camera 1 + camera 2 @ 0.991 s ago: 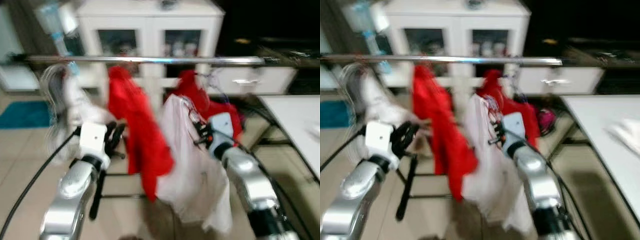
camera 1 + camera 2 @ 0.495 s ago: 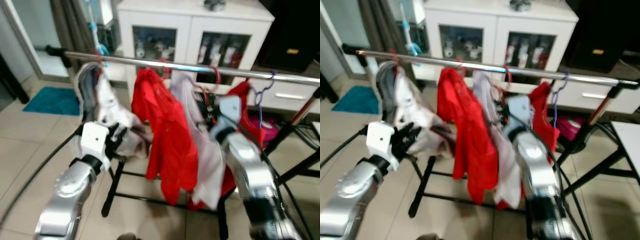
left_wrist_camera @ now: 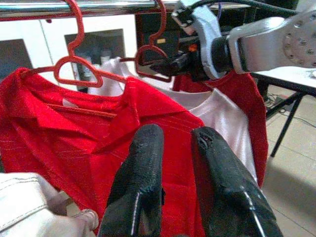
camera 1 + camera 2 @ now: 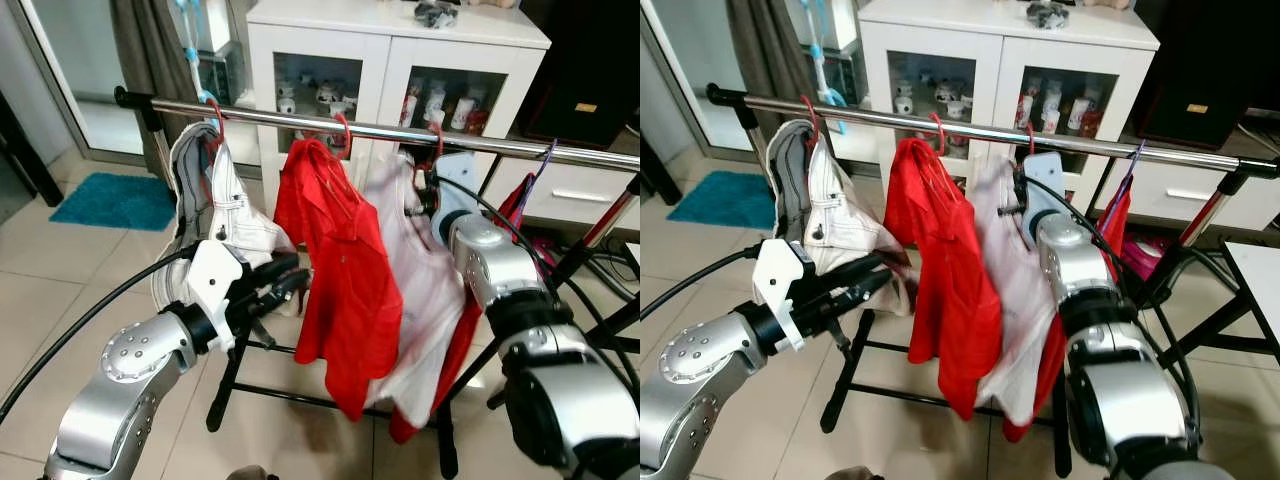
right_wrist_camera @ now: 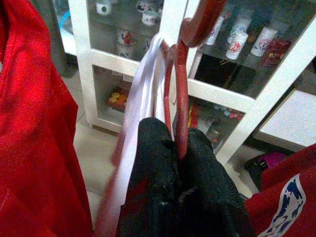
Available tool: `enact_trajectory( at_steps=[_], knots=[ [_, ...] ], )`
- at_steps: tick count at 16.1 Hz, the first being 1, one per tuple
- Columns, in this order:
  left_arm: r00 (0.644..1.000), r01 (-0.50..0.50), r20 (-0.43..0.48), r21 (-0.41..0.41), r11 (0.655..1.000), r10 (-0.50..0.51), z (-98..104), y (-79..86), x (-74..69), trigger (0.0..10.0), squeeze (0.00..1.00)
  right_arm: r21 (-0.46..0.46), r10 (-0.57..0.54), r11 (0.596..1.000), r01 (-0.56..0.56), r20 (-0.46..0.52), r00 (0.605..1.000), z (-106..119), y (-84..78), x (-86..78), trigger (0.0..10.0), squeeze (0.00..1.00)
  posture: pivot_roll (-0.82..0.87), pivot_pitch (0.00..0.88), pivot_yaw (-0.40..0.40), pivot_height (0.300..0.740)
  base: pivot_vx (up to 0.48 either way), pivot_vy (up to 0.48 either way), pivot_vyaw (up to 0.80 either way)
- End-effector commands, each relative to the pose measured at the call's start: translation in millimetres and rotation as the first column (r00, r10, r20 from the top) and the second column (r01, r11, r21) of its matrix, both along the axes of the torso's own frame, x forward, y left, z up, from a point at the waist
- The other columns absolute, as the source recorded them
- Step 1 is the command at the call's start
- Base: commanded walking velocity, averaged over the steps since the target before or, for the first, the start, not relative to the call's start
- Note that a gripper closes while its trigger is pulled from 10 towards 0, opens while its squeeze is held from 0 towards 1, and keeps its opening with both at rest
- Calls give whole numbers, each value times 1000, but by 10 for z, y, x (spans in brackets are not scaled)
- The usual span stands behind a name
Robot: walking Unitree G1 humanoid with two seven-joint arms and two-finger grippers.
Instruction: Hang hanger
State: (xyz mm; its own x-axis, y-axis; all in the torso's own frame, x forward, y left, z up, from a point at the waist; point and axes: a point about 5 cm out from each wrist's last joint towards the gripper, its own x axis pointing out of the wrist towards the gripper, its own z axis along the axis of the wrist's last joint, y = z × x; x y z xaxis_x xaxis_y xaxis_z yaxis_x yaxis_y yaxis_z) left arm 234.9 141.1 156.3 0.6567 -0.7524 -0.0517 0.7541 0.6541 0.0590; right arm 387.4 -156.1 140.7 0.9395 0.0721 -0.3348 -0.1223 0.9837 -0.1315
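A silver rail (image 4: 400, 133) runs across a clothes rack. My right gripper (image 4: 425, 195) is raised just under it, shut on the neck of a red hanger (image 5: 181, 98) that carries a pale shirt (image 4: 420, 290). The hanger's hook (image 3: 160, 29) reaches up to the rail. A red shirt (image 4: 340, 280) hangs to its left on its own red hanger (image 3: 79, 69). Lower down, my left gripper (image 4: 278, 285) points at the red shirt, open, with nothing between its fingers (image 3: 140, 173).
A white jacket (image 4: 225, 210) hangs at the rail's left end, and a purple hanger (image 4: 535, 170) and a red garment (image 4: 465, 340) at its right. A white cabinet (image 4: 390, 40) stands behind. A blue mat (image 4: 115, 200) lies at left, a white table (image 4: 1255, 270) at right.
The whole view has shifted and sharpened. My right gripper has carried the hanger with the pale shirt across toward the rail. My left gripper now reaches toward the red shirt.
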Motion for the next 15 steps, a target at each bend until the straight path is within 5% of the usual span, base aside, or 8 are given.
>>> enact_trajectory(
  at_steps=[1, 3, 4, 7, 10, 15],
  knots=[
    [1000, 27, 8, 1, 1000, -27, 40, -24, -7, 10000, 0, -13, -6, 1000, 5, -84, 996, -149, -24, -46, 10000, 0, 46, 0, -22, 740, 0, 0, 0],
    [1000, 30, -3, 5, 1000, -30, 23, -34, -3, 10000, 0, -7, -3, 1000, 2, -128, 992, -296, -36, -101, 10000, 0, 39, 0, -13, 740, 0, 0, 0],
    [1000, 27, -6, 7, 1000, -27, 20, -27, 9, 10000, 0, 23, 3, 1000, -2, -21, 1000, -187, -69, -78, 10000, 1000, 35, 0, -10, 740, 0, 0, 0],
    [1000, -10, -7, 6, 1000, 10, 4, 12, 31, 10000, 0, 73, 112, 989, -125, 159, 981, 113, -86, -153, 10000, 1000, 22, 0, -3, 740, 0, 0, 0],
    [964, -262, -47, 15, 965, 262, -177, 216, 82, 10000, 0, 84, 200, 969, -231, 279, 939, 396, -83, -486, 10000, 1000, 9, 0, 8, 740, 0, 0, 0],
    [964, -262, -47, 15, 965, 262, -177, 216, 82, 10000, 0, 84, 200, 969, -231, 279, 939, 396, -83, -486, 10000, 1000, 9, 0, 8, 740, 0, 0, 0]
  ],
)
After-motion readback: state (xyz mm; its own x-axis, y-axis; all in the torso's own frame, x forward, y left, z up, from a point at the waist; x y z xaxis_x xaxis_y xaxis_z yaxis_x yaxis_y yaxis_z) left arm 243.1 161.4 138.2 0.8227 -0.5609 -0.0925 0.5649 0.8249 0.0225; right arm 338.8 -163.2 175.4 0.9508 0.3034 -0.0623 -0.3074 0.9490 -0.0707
